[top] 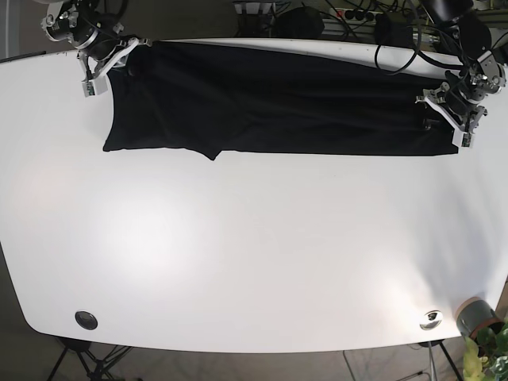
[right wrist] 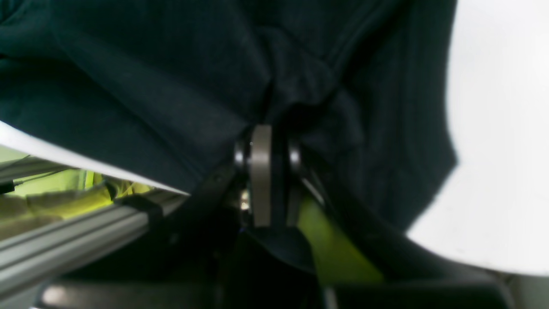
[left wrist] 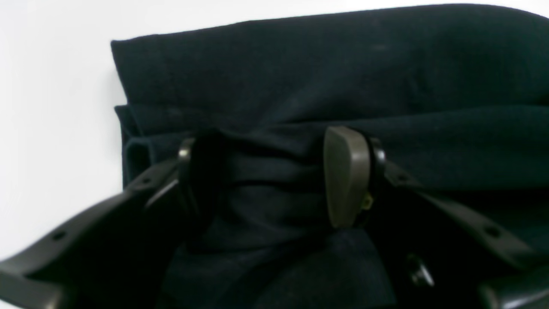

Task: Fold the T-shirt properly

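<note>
the t-shirt (top: 278, 107) is dark, almost black. it is lying stretched out in a long band along the far edge of the white table. it is folded over on itself, so layers are showing at its ends. one small corner is poking out along its near edge, toward the left.

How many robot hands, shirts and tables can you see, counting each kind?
Grippers: 2, the left gripper and the right gripper
T-shirt: 1, black
Table: 1, white
Total: 4
</note>
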You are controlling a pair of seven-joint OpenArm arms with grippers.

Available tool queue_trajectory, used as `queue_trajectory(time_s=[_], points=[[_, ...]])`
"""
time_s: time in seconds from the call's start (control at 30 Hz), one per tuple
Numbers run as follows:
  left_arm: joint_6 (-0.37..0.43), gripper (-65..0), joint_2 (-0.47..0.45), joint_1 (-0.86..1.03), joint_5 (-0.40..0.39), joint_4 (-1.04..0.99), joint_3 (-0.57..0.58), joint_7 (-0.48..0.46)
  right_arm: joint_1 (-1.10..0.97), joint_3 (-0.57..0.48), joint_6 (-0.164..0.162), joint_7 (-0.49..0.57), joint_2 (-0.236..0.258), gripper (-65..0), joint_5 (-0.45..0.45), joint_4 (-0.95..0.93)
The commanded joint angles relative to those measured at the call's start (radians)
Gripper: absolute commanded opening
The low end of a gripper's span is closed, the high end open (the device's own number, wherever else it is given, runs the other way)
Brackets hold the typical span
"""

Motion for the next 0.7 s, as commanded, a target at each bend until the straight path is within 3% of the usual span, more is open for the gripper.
queue_trajectory(time_s=[0.0, 0.13, 0.23, 0.53, 0.67], points=[[0.01, -29.9, -0.011, 0.006, 0.028, 0.009, -0.006, 0.048, -0.007, 0.026, 0.007, 0.015, 0.01, -56.4, 0.013, 0.035], [0.01, -29.9, -0.01, 0.001, 0.026, 0.025, -0.007, 0.049, -0.005, 0.026, 0.009, 0.015, 0.009, -38.2, 0.014, 0.094], [0.01, -29.9, -0.005, -0.012, 0.026, 0.078, -0.01, 0.052, 0.004, 0.017, 0.009, 0.015, 0.009, -29.3, 0.014, 0.109], [0.01, -29.9, 0.017, -0.006, 0.026, 0.214, -0.01, 0.054, 0.093, -0.161, 0.0, 0.017, 0.012, -28.7, -0.022, 0.086], [0.01, -29.9, 0.026, 0.038, 0.026, 0.292, -0.009, 0.055, 0.131, -0.236, 0.0, 0.017, 0.009, -28.7, -0.151, 0.083]])
